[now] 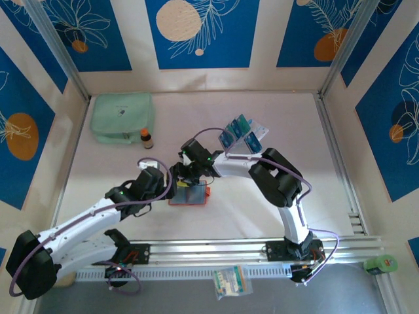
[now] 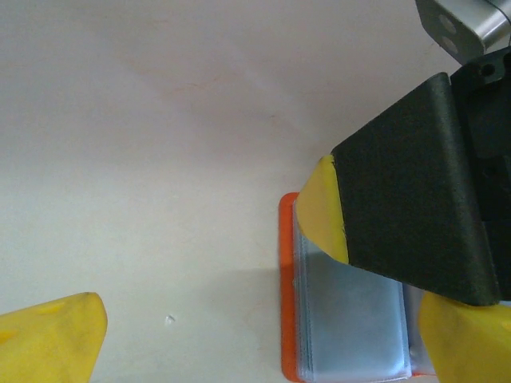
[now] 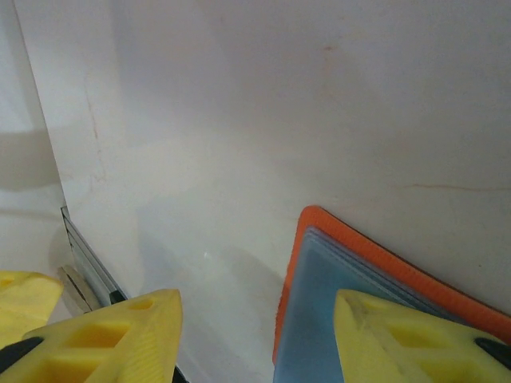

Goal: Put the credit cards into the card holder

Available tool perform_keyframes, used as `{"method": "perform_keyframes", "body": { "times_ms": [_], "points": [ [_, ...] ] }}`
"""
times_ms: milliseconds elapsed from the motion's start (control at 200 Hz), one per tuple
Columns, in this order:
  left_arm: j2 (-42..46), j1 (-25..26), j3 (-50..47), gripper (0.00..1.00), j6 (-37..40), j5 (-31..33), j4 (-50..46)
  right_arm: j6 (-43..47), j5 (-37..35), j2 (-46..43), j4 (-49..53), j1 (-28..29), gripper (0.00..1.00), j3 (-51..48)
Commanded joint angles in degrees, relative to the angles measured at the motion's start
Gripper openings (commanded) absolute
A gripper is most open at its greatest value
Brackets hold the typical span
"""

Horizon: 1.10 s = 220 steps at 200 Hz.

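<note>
Far right on the table (image 1: 327, 150), the credit cards (image 1: 239, 131) are lying fanned, well beyond the open card holder (image 1: 190, 195); over it the nearer right gripper (image 3: 255, 307) is hanging half-open, empty, the left gripper (image 2: 263, 319) gaping wide, empty too

Pale desk (image 1: 275, 216) with a few small things on it
An open orange card holder (image 1: 193, 194) lies mid-desk — blue and teal cards (image 1: 241, 131) fanned far right, a mint-green pouch (image 1: 122, 118) and small bottle (image 1: 146, 138) far left.

Robot lab test cell: white tabletop (image 1: 105, 170) boxed by blue leaf-print wall panels (image 1: 196, 33), aluminium rail (image 1: 216, 247) at near edge.
</note>
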<state>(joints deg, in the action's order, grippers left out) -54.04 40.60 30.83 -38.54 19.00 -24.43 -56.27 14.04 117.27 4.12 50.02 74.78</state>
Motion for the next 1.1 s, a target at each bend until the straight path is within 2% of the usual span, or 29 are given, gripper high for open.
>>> {"method": "perform_keyframes", "body": {
  "times_ms": [0, 445, 680, 790, 905, 1095],
  "points": [
    [0.7, -1.0, -1.0, 1.0, -0.7, 0.2, 4.2, -0.3, 2.3, 0.6, 2.8, 0.6, 0.53, 1.1],
    [-7.5, -1.0, -4.3, 1.0, -0.7, -2.5, 11.5, -1.2, 3.0, -2.9, 1.4, -1.7, 0.53, 1.1],
    [-12.5, -1.0, -4.1, 1.0, -0.4, -2.2, 13.6, 0.1, -0.2, -11.2, 2.2, -4.9, 0.53, -5.8],
    [-13.6, -1.1, -3.9, 1.0, -0.4, -2.1, 13.5, 3.1, -4.3, -16.2, 7.1, -6.0, 0.53, -10.0],
    [-14.2, -1.0, -4.0, 1.0, -0.5, -1.5, 13.3, 7.3, -12.1, -20.2, 15.4, -5.9, 0.53, -12.4],
    [-15.4, -1.0, -3.9, 1.0, -1.3, -0.9, 12.8, 12.3, -22.2, -19.9, 26.4, -3.4, 0.54, -11.5]
  ]
}}
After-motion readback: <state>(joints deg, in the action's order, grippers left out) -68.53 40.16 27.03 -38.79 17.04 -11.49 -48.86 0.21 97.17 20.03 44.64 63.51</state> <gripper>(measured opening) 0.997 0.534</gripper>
